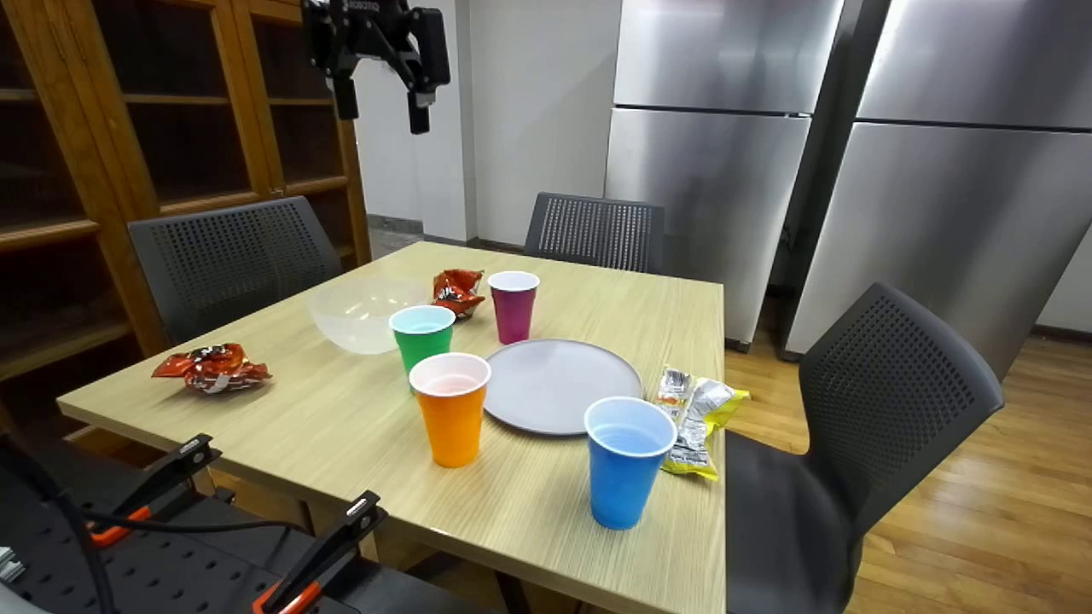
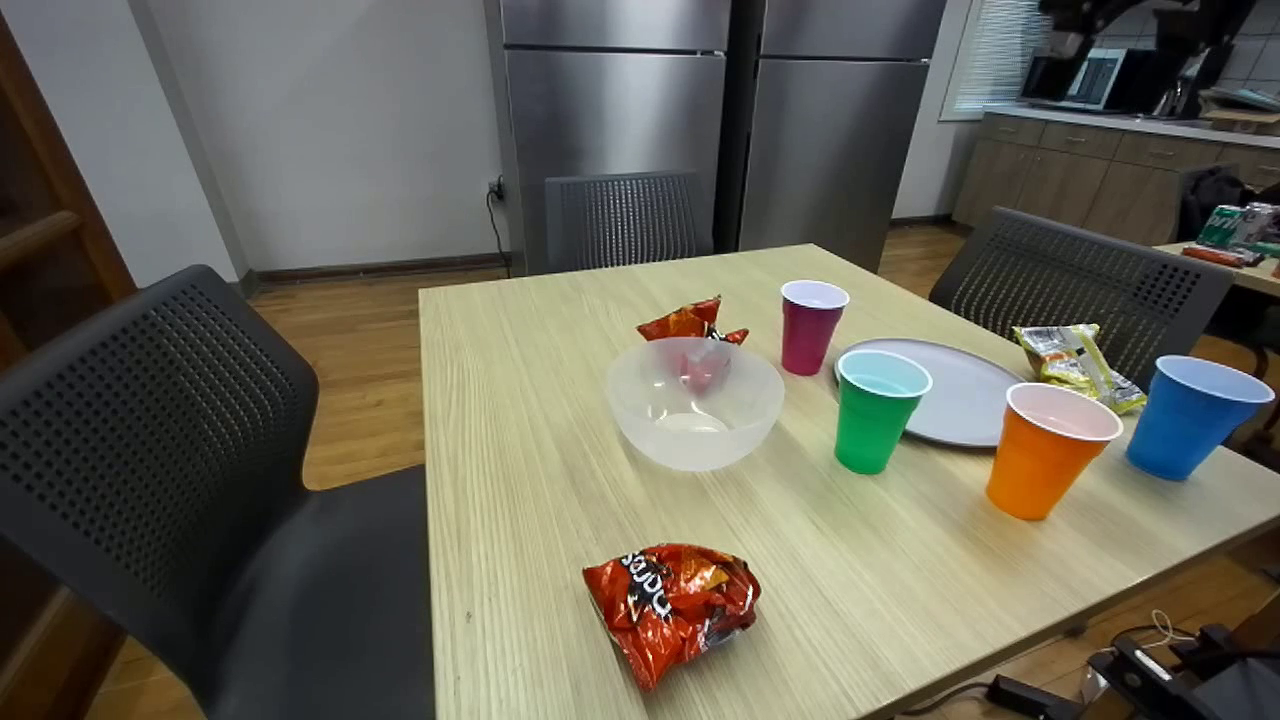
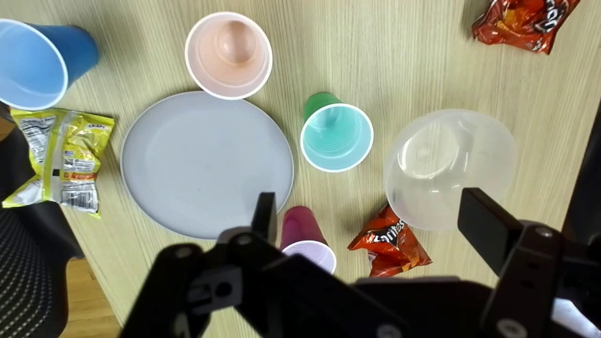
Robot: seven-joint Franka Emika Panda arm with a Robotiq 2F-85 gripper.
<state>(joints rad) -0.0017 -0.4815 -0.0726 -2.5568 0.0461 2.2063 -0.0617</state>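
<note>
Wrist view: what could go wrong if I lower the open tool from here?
Coming straight down, the tool might tip the purple cup, which in this view shows right beside one finger; the other finger overlaps the bowl and could bump it.

The red bag lies against or very near the bowl, so moving either may shove the other.

The yellow bag seems to overhang the edge of the table, so a nudge could drop it.

2 exterior views slant across the table [image 1: 631,311]; wrist view looks down, perhaps tilted.
</note>
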